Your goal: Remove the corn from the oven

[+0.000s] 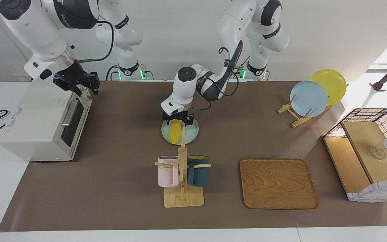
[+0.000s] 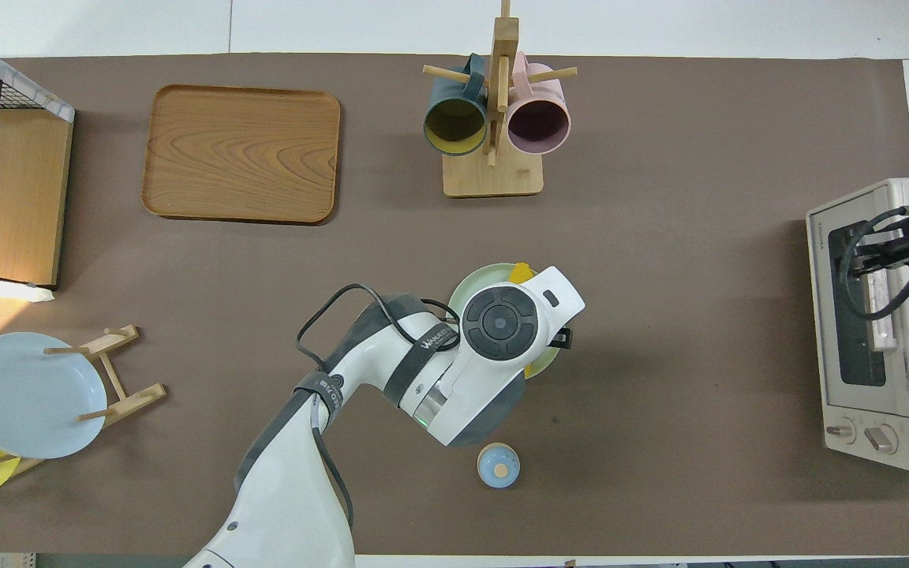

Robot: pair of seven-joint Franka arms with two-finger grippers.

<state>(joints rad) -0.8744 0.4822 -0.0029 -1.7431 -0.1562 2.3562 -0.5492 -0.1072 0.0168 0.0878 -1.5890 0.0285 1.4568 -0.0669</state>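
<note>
The corn (image 1: 176, 132) lies flat on a pale green plate (image 1: 193, 132) in the middle of the table; in the overhead view only its yellow tip (image 2: 522, 272) shows past the left arm's wrist. My left gripper (image 1: 177, 121) points down over the corn's end nearer the robots, its fingers open on either side of it. The off-white oven (image 1: 35, 124) stands at the right arm's end of the table with its dark glass door shut. My right gripper (image 1: 86, 90) hangs open at the door's top edge, above the bar handle (image 1: 68, 113); it also shows in the overhead view (image 2: 880, 252).
A wooden mug rack (image 1: 182, 168) with a pink and a dark blue mug stands farther out than the plate. A wooden tray (image 1: 277, 183), a plate stand (image 1: 307, 99) with blue and yellow plates and a wire-framed shelf box (image 1: 368, 151) are toward the left arm's end. A small blue round lidded piece (image 2: 498, 465) sits near the robots.
</note>
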